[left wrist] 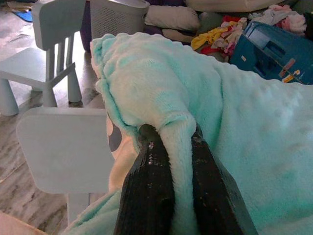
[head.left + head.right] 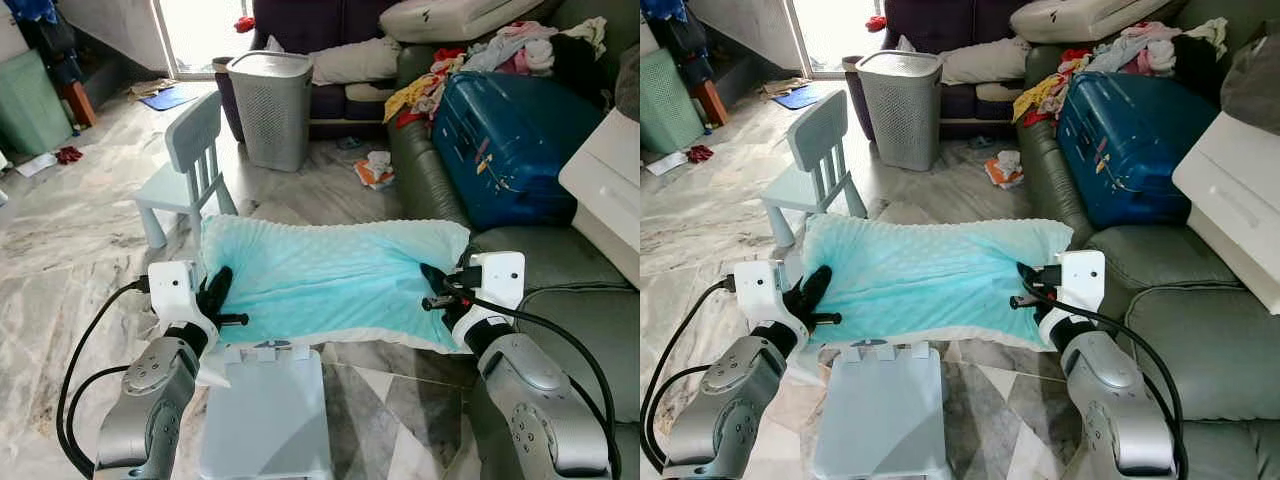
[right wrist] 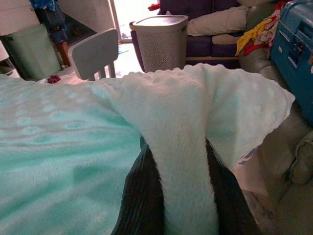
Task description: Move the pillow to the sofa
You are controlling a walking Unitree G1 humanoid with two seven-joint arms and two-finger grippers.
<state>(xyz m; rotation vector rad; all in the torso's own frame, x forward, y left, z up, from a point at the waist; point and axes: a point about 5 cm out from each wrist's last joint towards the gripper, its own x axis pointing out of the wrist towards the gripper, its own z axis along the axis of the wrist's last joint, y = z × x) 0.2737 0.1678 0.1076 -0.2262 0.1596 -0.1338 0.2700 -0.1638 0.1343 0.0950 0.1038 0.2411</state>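
A pale turquoise, bumpy pillow hangs stretched between my two grippers, above the floor and next to the green sofa. My left gripper is shut on the pillow's left edge; a fold of fabric is pinched between its black fingers. My right gripper is shut on the right edge, close to the sofa's seat cushion. There the fabric runs between its fingers. The pillow's right corner reaches over the sofa's front edge.
A blue suitcase and a pile of clothes lie on the sofa's far part, a white box to the right. A small chair back stands right below the pillow. Another light blue chair and a grey laundry basket stand further off.
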